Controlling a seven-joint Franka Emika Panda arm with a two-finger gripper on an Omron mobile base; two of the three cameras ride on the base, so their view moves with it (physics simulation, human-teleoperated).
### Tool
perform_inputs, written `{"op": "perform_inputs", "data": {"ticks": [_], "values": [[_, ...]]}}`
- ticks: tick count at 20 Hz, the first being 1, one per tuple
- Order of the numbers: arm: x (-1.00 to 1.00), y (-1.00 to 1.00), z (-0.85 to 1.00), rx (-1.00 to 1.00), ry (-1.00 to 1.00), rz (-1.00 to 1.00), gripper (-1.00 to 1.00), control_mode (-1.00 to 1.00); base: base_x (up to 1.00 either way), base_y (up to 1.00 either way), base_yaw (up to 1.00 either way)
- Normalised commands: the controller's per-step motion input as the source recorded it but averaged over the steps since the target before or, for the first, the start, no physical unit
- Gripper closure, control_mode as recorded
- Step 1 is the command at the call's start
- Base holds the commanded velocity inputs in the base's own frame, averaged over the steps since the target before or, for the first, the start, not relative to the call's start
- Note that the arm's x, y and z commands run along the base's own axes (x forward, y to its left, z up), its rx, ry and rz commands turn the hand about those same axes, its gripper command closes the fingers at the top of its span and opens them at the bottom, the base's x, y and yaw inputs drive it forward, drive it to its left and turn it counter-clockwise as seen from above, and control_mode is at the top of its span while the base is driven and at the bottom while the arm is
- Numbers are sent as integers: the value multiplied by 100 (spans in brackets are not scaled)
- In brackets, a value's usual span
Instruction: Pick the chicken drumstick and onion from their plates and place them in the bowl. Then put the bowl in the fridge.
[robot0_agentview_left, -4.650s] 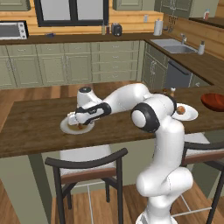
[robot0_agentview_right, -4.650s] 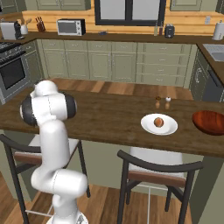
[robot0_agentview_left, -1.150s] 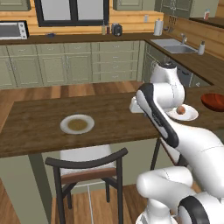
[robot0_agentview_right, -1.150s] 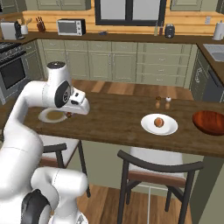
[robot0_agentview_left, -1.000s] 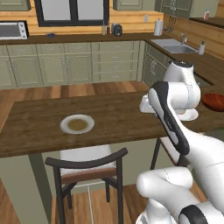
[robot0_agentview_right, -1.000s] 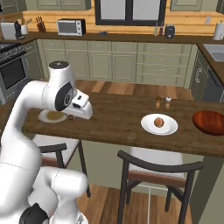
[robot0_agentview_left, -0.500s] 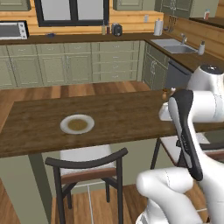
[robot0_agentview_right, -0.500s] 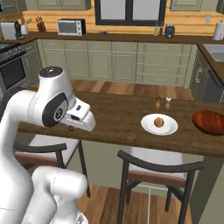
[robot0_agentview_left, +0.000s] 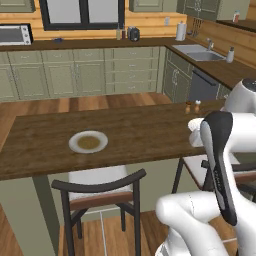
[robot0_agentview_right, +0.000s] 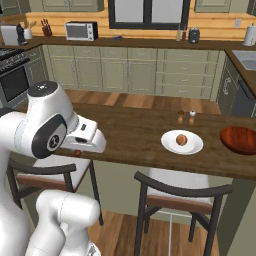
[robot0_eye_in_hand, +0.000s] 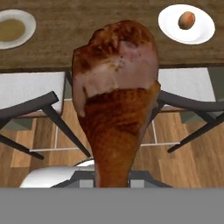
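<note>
My gripper (robot0_eye_in_hand: 112, 177) is shut on the chicken drumstick (robot0_eye_in_hand: 116, 94), golden-brown and close to the lens in the hand view. The hand hangs off the counter's near edge, above the chairs. One white plate (robot0_agentview_left: 88, 142) on the left bears only a brownish smear; it also shows as the plate (robot0_eye_in_hand: 13, 26). The other plate (robot0_agentview_right: 182, 142) carries the onion (robot0_agentview_right: 182, 139), seen too as the onion (robot0_eye_in_hand: 187, 19). The reddish-brown bowl (robot0_agentview_right: 240, 139) sits at the counter's right end. The fridge is out of view.
Salt and pepper shakers (robot0_agentview_right: 185, 117) stand behind the onion's plate. Two dark-framed chairs (robot0_agentview_right: 175, 197) (robot0_agentview_left: 100, 187) are tucked under the wooden counter (robot0_agentview_right: 130, 132). Green cabinets, a sink and a microwave line the far walls.
The arm has swung with the drumstick away from the left plate, rightward and back over the counter's near edge. The plates, the onion and the bowl have stayed put.
</note>
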Motion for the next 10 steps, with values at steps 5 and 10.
{"op": "perform_inputs", "data": {"ticks": [5,10], "values": [[24,18,9,0,0,2,100,-100,0,0,0],[23,22,1,0,0,0,100,-100,0,0,0]]}}
